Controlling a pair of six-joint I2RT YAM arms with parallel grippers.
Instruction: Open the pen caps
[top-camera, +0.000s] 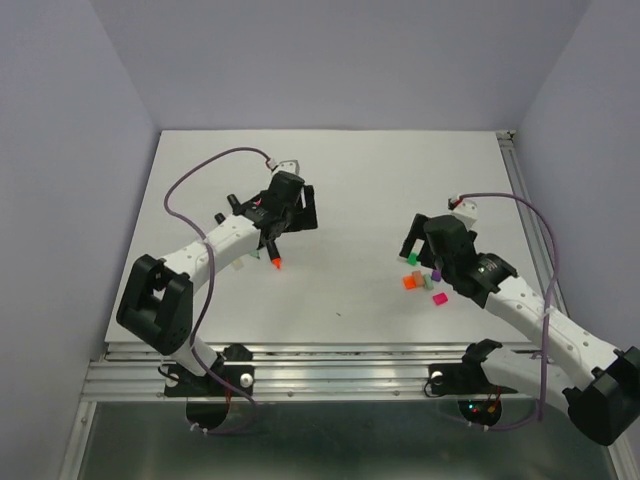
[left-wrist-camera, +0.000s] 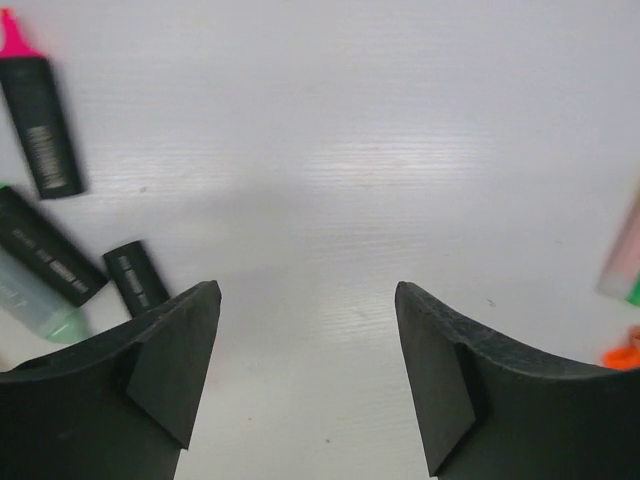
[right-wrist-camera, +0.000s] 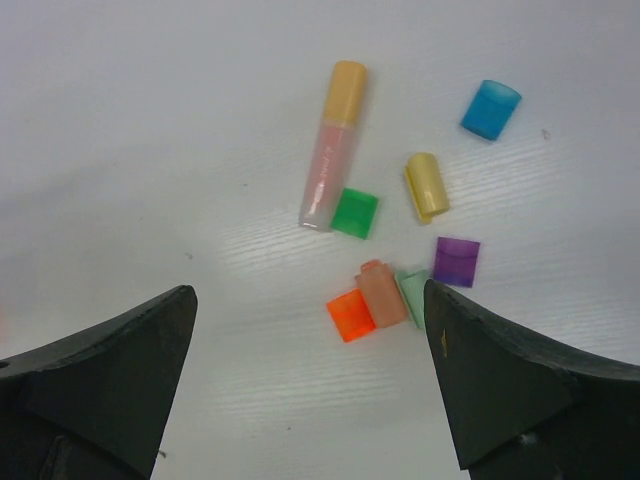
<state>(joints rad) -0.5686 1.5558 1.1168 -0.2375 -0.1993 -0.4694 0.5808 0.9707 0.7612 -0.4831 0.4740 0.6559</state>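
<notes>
Right gripper (right-wrist-camera: 310, 297): my fingers are spread wide with nothing between them, held above the table (right-wrist-camera: 150, 120).
Orange cap (right-wrist-camera: 350, 315): it lies loose just ahead of my right gripper's gap, a little toward the right-hand finger.
Peach cap (right-wrist-camera: 381, 293): it touches the orange cap on its far right side.
Pale green cap (right-wrist-camera: 411, 292): it sits against the peach cap, and my right-hand finger partly hides it.
Purple cap (right-wrist-camera: 456, 262): it lies just beyond my right-hand fingertip.
Green cap (right-wrist-camera: 355, 213): it lies farther ahead, at the near end of the pastel pen (right-wrist-camera: 325, 170).
Yellow cap (right-wrist-camera: 427, 186): it lies ahead and right of the green cap, apart from it.
Cyan cap (right-wrist-camera: 490, 110): it is the farthest one out, ahead and to the right.
Yellow-orange cap (right-wrist-camera: 346, 85): it is seated on the far end of the pastel pen, straight ahead of me.
Left gripper (left-wrist-camera: 307, 300): my fingers are parted and empty, with bare table between them.
Pink-tipped black pen (left-wrist-camera: 40, 120): it lies uncapped, ahead and far left of my left gripper.
Two more black pens (left-wrist-camera: 45, 245): they lie near my left-hand finger.
Pale green pen (left-wrist-camera: 35, 300): it lies beside those, partly behind that finger.
Pens at the right edge (left-wrist-camera: 625, 255): they are too blurred to tell apart.
</notes>
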